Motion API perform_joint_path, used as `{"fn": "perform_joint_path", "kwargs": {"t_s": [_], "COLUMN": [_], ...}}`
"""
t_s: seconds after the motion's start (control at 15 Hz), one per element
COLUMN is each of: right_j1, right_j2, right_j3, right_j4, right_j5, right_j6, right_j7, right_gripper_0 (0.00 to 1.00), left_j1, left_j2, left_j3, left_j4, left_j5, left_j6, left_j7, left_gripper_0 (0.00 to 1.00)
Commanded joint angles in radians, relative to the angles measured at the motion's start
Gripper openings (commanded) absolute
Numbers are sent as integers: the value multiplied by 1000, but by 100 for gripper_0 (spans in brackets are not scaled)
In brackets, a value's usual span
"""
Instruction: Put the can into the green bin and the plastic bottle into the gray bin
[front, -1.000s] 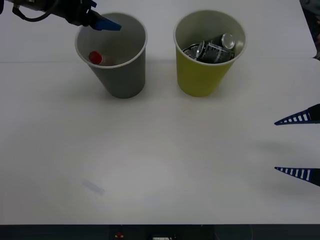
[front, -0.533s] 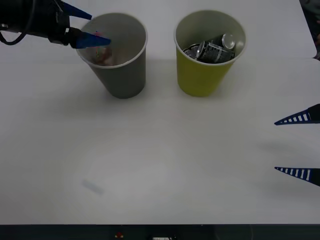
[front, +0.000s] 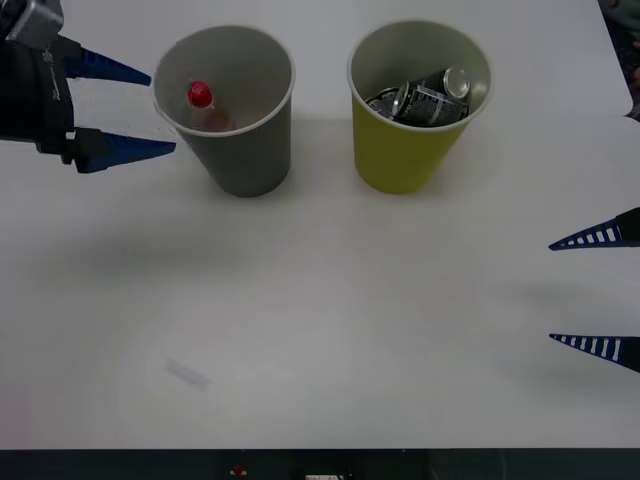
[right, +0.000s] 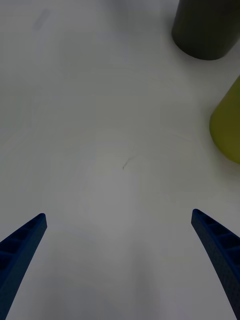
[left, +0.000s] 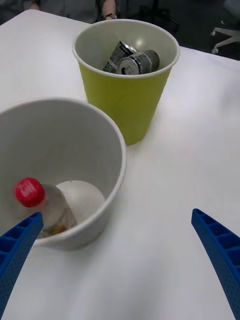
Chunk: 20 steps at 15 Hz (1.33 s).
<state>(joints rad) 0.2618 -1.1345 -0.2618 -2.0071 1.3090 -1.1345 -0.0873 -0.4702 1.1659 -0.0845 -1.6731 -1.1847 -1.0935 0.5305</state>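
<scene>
Plastic bottle (front: 203, 105) inside gray bin (front: 250, 160), cans (front: 428, 97) inside green bin (front: 405, 155). Nothing left, seemingly. Left claw (front: 120, 110) beside gray bin, open and empty; right claw (front: 600, 292) likewise, well apart.

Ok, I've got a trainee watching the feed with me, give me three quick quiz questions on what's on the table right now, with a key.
1. True or false: the plastic bottle is inside the gray bin.
2. Multiple choice: what lies in the green bin? A) nothing B) cans C) a red cap
3. Fill in: the left pincer is open just beside the ______ bin, while the right pincer waits open at the table's right edge.

Key: 1 true; 2 B; 3 gray.
</scene>
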Motion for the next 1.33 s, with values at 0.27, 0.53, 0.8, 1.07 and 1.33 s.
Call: {"fn": "perform_joint_path", "kwargs": {"t_s": [0.27, 0.53, 0.8, 1.07, 1.33], "right_j1": [0, 0, 0, 0, 0], "right_j2": [0, 0, 0, 0, 0], "right_j3": [0, 0, 0, 0, 0], "right_j4": [0, 0, 0, 0, 0], "right_j5": [0, 0, 0, 0, 0], "right_j6": [0, 0, 0, 0, 0], "right_j7": [0, 0, 0, 0, 0], "right_gripper_0": [100, 100, 100, 100, 100], "left_j1": [305, 473, 598, 673, 746], "left_j2": [35, 75, 101, 135, 138], "left_j3": [173, 259, 327, 367, 379], "left_j4": [-100, -143, -158, -160, -166], "left_j5": [94, 135, 152, 151, 149], "left_j6": [0, -2, -9, -60, -60], "left_j7": [-195, -348, -495, -558, -662], "left_gripper_0": [100, 100, 100, 100, 100]}}
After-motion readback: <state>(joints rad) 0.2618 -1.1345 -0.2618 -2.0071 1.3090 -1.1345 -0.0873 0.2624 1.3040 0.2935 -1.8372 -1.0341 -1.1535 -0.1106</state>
